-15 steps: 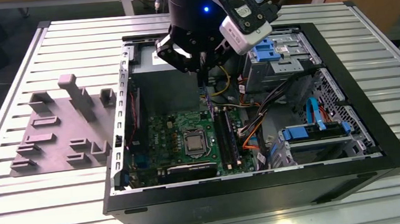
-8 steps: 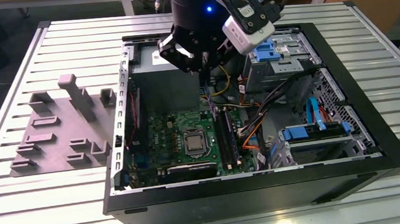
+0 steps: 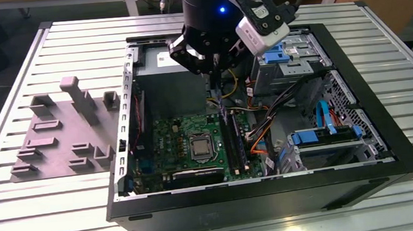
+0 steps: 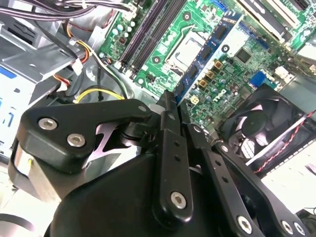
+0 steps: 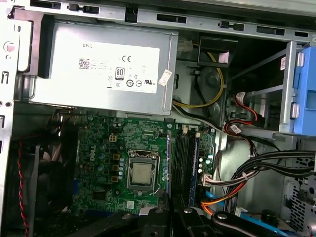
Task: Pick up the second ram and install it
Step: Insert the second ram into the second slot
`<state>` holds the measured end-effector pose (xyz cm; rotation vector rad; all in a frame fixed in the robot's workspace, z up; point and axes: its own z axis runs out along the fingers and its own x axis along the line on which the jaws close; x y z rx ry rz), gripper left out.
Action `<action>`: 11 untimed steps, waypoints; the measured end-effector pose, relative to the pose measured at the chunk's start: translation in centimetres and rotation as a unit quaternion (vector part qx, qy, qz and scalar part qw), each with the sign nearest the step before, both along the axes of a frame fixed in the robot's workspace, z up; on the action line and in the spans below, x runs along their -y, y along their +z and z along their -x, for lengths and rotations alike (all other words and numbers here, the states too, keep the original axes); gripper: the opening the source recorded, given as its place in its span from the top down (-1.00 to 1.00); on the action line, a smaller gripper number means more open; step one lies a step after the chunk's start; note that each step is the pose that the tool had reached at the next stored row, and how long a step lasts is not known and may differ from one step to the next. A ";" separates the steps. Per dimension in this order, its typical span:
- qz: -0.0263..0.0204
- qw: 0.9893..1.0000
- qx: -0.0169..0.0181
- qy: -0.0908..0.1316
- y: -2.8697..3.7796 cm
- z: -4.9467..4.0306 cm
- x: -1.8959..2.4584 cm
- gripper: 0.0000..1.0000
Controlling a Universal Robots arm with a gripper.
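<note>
Gripper is pinched on the second ram, gripping near the middle of its long top edge. The stick hangs edge-down over the black slot rails, just above the exterior view's centre. My read: light, stiff, thin and fragile board. Hold the bare edges, stay off chips and contacts, push straight with no twist. Count: one stick in grip, one CPU socket, one fan, one power supply. Far left of the exterior view: one grey holder tray.
</note>
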<state>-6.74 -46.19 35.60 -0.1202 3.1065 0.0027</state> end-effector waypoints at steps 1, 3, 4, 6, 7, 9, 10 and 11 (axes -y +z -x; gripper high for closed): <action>0.000 1.000 -0.001 0.000 -0.01 -0.11 0.00 0.72; 0.000 1.000 -0.005 -0.001 -0.05 -0.30 0.00 0.72; 0.000 1.000 -0.007 -0.001 -0.06 -0.39 0.00 0.72; 0.000 1.000 -0.008 -0.001 -0.06 -0.43 0.00 0.72; 0.000 1.000 -0.008 -0.001 -0.06 -0.42 0.00 0.72; 0.000 1.000 -0.008 -0.001 -0.07 -0.43 0.00 0.72; 0.000 1.000 -0.008 -0.001 -0.07 -0.43 0.00 0.72; 0.000 1.000 -0.008 -0.001 -0.07 -0.43 0.00 0.72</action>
